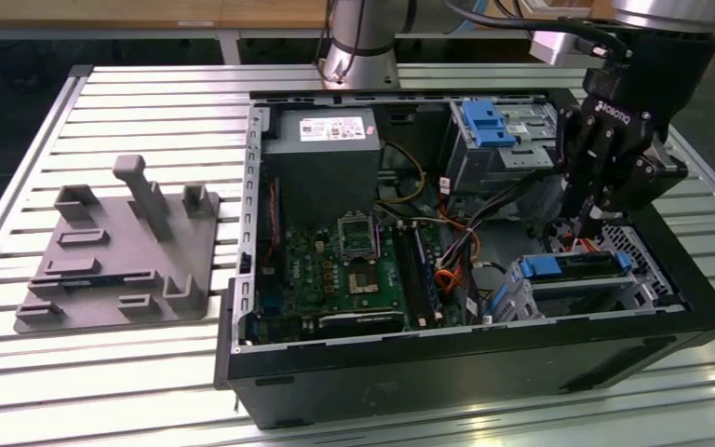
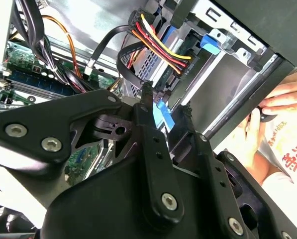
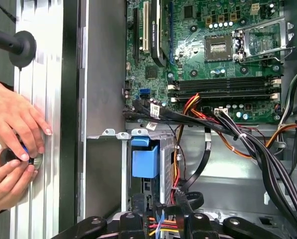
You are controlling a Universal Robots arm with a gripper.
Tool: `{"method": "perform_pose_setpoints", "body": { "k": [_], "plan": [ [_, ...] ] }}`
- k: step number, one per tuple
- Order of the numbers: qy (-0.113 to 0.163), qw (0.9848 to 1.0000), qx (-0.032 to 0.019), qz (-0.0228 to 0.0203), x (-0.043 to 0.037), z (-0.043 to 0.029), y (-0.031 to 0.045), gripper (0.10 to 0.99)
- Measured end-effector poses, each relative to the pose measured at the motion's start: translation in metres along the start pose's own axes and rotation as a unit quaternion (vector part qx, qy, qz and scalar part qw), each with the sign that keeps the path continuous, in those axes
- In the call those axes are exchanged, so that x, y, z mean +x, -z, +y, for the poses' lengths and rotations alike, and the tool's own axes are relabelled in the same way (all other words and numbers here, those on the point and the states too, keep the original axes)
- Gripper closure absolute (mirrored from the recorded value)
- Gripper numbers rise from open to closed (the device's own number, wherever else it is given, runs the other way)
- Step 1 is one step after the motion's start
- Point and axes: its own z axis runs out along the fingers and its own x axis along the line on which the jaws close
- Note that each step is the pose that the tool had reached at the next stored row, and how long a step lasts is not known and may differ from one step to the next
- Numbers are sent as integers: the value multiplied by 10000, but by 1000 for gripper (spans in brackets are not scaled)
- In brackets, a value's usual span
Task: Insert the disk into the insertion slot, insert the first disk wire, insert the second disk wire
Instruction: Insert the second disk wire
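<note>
Disk [image 1: 572,267], a flat silver hard drive in a bright blue plastic carrier: lies level inside the silvery perforated sheet-metal insertion slot [image 1: 640,250], long axis along that slot. Black gripper [image 1: 585,233]: directly above the slot's open end, arm pointing steeply down, with the red-yellow-black wire bundle [image 2: 160,45] just beside it. Whether it grips anything cannot be told.

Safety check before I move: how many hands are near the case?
2, both outside the case wall, close together: one hand, other hand. More may be hidden.
</note>
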Motion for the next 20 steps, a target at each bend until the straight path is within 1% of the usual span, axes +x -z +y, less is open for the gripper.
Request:
{"method": "perform_pose_setpoints", "body": {
  "k": [6,20],
  "plan": [
    [6,10000,2,6,-23,1,-7,702],
    [71,10000,22,44,-53,0,-23,702]
  ]
}}
